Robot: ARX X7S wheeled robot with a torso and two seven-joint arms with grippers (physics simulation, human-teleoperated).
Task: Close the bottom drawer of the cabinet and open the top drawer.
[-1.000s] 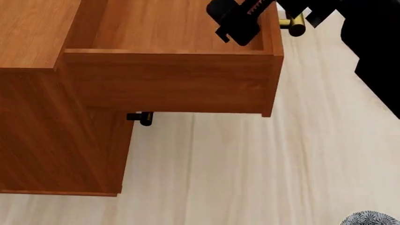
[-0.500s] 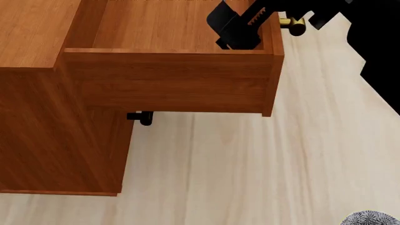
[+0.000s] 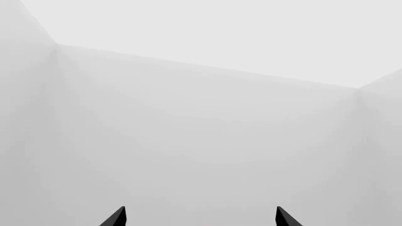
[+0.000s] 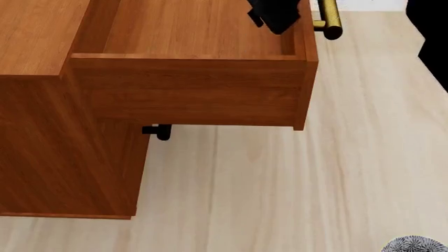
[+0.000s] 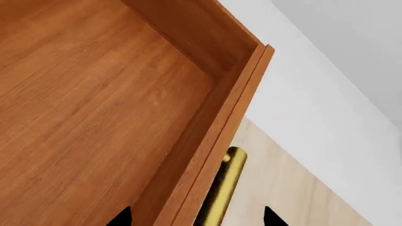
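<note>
The reddish-brown cabinet (image 4: pixel 63 157) stands at the left of the head view. Its top drawer (image 4: pixel 189 89) is pulled far out to the right and is empty inside, with its brass handle (image 4: pixel 328 20) on the far side. My right gripper (image 4: pixel 276 13) hovers over the drawer's front wall, open; in the right wrist view the gripper (image 5: pixel 196 217) straddles the front panel (image 5: pixel 213 141) and the brass handle (image 5: pixel 221 190) without touching them. A dark handle end (image 4: pixel 158 131) pokes out below, close to the cabinet front; the bottom drawer's face is hidden. My left gripper (image 3: pixel 201 219) is open on nothing.
Pale wood plank floor (image 4: pixel 315 184) spreads to the right of the cabinet. A grey speckled object (image 4: pixel 414 245) sits at the bottom right corner. My black right arm (image 4: pixel 435 37) shows at the right edge. The left wrist view shows only pale grey walls (image 3: pixel 201 117).
My right gripper and arm have drawn back toward the top of the head view, away from the drawer's front corner. The top drawer has stayed where it was.
</note>
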